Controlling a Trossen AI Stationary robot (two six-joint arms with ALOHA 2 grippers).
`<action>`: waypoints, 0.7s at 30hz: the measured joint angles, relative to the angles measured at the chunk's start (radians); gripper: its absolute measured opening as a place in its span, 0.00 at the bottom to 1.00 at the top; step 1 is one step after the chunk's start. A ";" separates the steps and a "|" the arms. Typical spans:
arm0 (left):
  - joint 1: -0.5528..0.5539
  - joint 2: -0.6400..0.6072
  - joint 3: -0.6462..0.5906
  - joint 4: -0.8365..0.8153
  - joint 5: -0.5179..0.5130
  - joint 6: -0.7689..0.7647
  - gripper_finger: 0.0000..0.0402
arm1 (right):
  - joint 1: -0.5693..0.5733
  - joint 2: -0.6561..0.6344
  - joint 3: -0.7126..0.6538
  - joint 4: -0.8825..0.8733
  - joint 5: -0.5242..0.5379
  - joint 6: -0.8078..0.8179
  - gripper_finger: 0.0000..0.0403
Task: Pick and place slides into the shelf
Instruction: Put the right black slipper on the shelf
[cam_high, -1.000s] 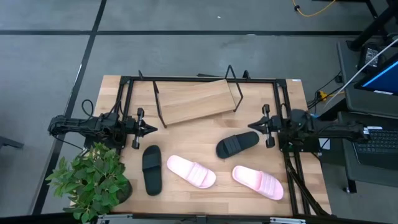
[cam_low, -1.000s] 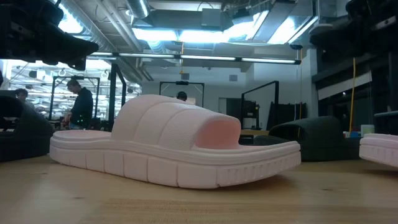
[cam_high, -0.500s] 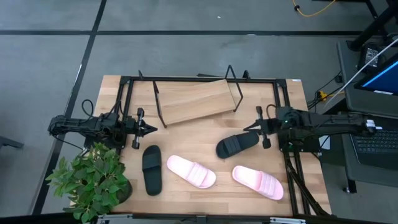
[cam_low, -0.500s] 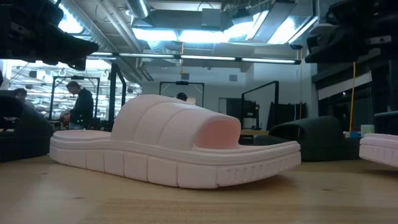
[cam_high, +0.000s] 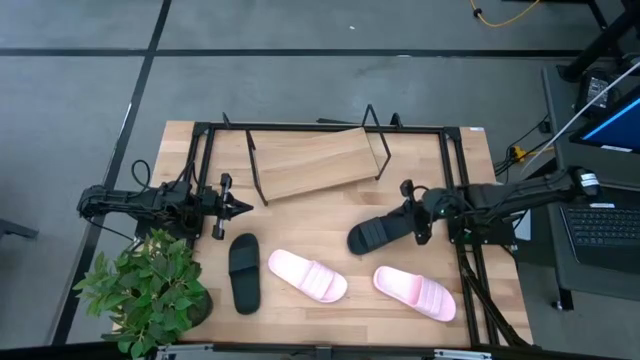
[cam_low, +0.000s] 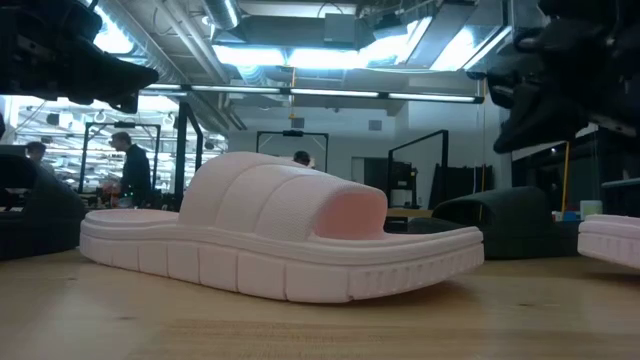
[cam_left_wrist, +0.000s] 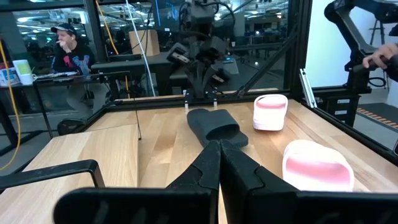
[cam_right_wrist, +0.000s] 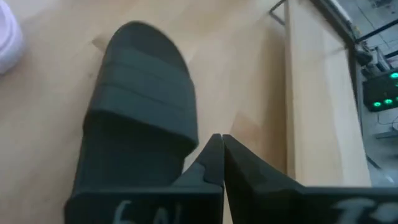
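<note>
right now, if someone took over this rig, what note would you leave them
Left gripper: shut, holding nothing, waiting at the table's left side.
Right gripper: shut, holding nothing, at the heel end of the right black slide.
Slides: all four lie on the table; left black slide, two pink slides along the front.
Shelf: at the back, nothing on it.
Done: nothing placed.
Left: all four slides. The right gripper would likely need to open before gripping the black one.

overhead, table-level and two wrist views, all sharing one black slide (cam_high: 381, 232)
</note>
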 joint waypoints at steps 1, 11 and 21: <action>0.000 0.000 0.000 0.000 0.000 0.000 0.00 | 0.009 0.012 0.000 0.000 0.018 0.002 0.00; 0.000 0.000 0.000 0.000 0.000 0.000 0.00 | 0.040 0.059 0.000 -0.003 0.122 0.008 0.04; 0.000 0.000 0.000 0.000 0.000 0.001 0.00 | 0.040 0.060 -0.001 0.067 0.133 0.007 0.09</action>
